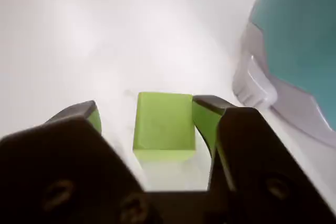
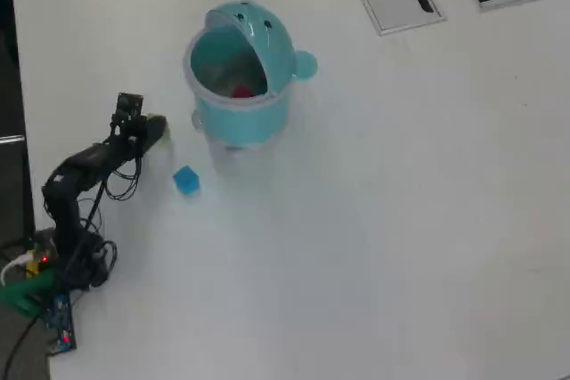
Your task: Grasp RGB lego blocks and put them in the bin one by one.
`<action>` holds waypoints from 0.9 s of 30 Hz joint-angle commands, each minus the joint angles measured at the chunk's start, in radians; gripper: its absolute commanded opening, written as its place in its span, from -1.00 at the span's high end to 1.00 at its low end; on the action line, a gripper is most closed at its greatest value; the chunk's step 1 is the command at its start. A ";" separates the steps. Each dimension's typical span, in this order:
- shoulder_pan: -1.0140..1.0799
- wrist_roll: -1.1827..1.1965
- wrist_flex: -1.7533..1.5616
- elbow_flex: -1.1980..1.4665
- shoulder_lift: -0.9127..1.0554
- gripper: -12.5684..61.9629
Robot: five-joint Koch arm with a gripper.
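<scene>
Wrist view shows the yellowish-green block (image 1: 164, 125) on the white table (image 1: 79, 35), between the two jaws of the gripper (image 1: 144, 116). The jaws stand apart: the right jaw is touching or almost touching the block's side, and the left jaw has a clear gap to it. The block is a smooth matte cube, so no long axis; its flat top faces up. Just to the right is the bin (image 1: 299, 51), teal, round and glossy. Overhead view shows the bin (image 2: 240, 113) with its dotted lid tilted open, the red block (image 2: 240, 92) inside it, and the blue block (image 2: 186, 180) on the table near its base.
</scene>
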 commanded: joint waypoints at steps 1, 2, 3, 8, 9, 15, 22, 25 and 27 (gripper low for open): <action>0.000 -0.040 -0.006 -0.098 -0.003 -0.21; 0.003 -0.040 -0.005 -0.103 -0.011 -0.21; 0.014 -0.043 -0.003 -0.110 -0.017 -0.21; 0.060 -0.067 0.011 -0.115 -0.046 -0.21; 0.061 -0.067 0.011 -0.115 -0.049 -0.21; 0.051 -0.067 0.011 -0.120 -0.083 -0.21; 0.035 -0.064 0.000 -0.077 -0.101 0.01; 0.035 -0.060 -0.011 -0.054 -0.072 0.13; 0.038 -0.060 -0.012 -0.049 -0.049 0.14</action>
